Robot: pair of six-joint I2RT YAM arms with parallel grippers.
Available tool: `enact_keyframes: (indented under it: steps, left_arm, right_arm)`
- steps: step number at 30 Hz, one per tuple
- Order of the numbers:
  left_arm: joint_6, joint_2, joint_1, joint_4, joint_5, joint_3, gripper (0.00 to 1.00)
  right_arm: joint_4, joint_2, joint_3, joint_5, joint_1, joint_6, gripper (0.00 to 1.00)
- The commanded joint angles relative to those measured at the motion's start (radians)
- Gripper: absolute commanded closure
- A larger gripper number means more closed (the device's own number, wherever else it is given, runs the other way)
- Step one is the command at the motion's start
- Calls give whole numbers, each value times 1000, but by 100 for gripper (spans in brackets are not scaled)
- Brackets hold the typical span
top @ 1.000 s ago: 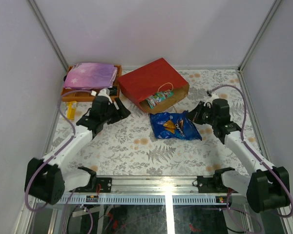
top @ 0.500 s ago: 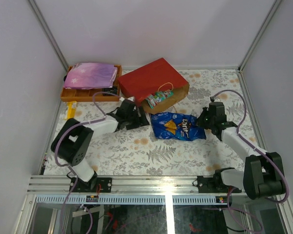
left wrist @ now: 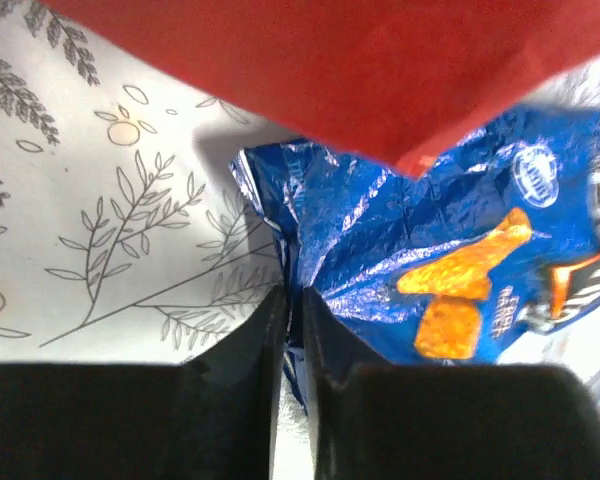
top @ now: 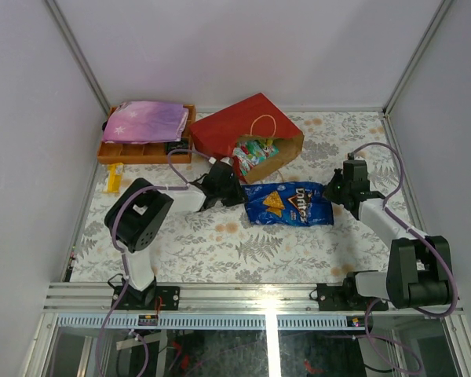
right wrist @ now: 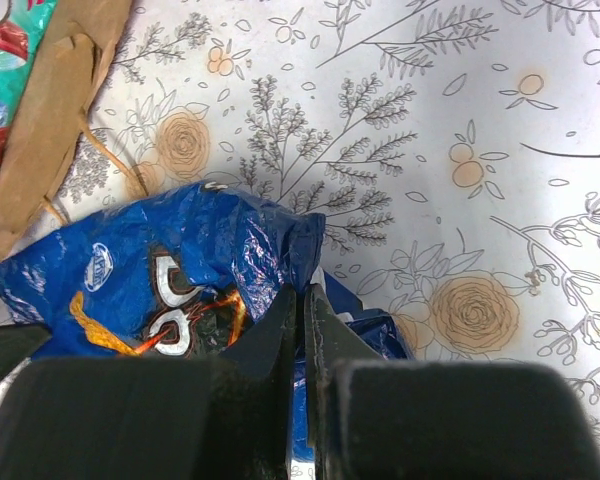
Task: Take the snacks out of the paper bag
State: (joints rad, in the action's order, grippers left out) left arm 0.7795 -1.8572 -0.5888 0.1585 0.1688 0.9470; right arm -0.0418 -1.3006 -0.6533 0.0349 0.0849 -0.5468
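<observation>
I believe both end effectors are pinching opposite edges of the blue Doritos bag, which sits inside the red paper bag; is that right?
Not quite: the top external view shows the Doritos bag on the table, outside the red paper bag. The left end effector and right end effector do pinch its opposite edges.

The blue chip bag [top: 289, 204] gleams, its crinkled foil glossy, beside the matt red paper bag [top: 235, 129] with dull brown kraft lining, shiny packets [top: 255, 151] at its mouth, on a smooth, matt floral table cover [top: 220, 243].
</observation>
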Motion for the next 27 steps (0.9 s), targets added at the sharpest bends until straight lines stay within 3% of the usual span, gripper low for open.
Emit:
enact_keyframes:
  steps: [1, 8, 16, 23, 27]
  left_arm:
    - [34, 6, -9, 73, 2, -52, 99]
    - [37, 154, -18, 44, -60, -143, 100]
    - [-33, 540, -19, -230, -257, -211, 100]
    - [-64, 864, -21, -561, -277, -103, 100]
    - [-59, 965, -21, -723, -272, -19, 100]
  right_arm:
    - [53, 22, 11, 39, -2, -16, 100]
    - [25, 131, 80, 87, -1, -49, 100]
    - [-153, 387, 113, 70, 55, -48, 100]
    - [-410, 552, -98, 151, 99, -35, 100]
    - [-486, 581, -182, 234, 100, -44, 100]
